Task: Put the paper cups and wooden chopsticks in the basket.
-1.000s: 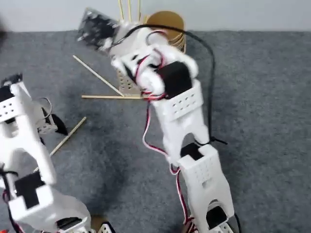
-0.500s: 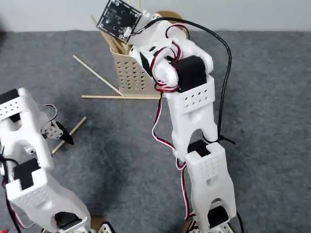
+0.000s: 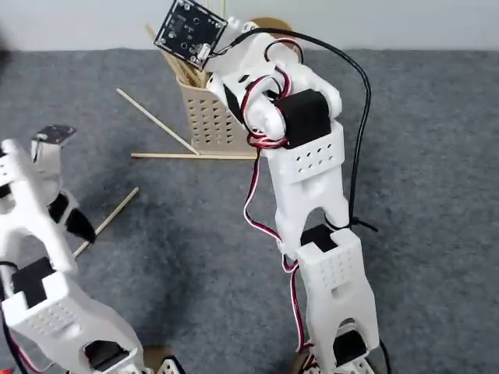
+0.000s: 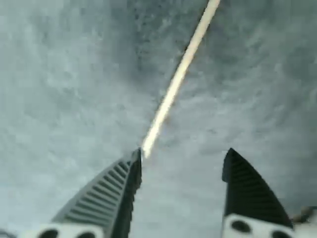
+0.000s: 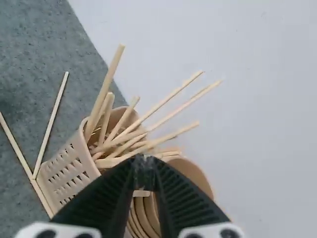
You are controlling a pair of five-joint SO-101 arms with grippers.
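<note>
Left pincer point(image 4: 183, 156) is open, jaws spread low over the grey tabletop point(image 3: 437, 156) at the near left, gripping nothing. Loose chopstick point(image 4: 178, 82) lies flat there, one end touching a fingertip, the rest running off to the far right. My read: this is the pick in hand, jaws not closed on it yet

Right of that, two more lie flat on the tabletop: diagonal chopstick point(image 3: 156, 121) and level chopstick point(image 3: 164, 156). They meet in a V at the near-left foot of the basket point(image 3: 204, 128)

Basket stands upright at the far edge, by the white wall point(image 3: 390, 23). Bundle of chopsticks point(image 5: 148, 116) is already inside, fanned out and leaning. Right pincer point(image 5: 144, 161) is closed, tips together just above the bundle; can't tell if it pinches a stick. Paper cups point(image 5: 195, 176) are stacked tight against the basket's far-right side; inside it or just beside, can't tell

Progress, as I judge it: most sticks in, three left on the tabletop, cups unclear

In the way: right arm point(image 3: 312, 179) hangs over the basket mouth, so a drop from the left could collide. Fanned sticks narrow the opening. Black cable point(image 3: 355, 101) loops on the right, apart from the sticks
</note>
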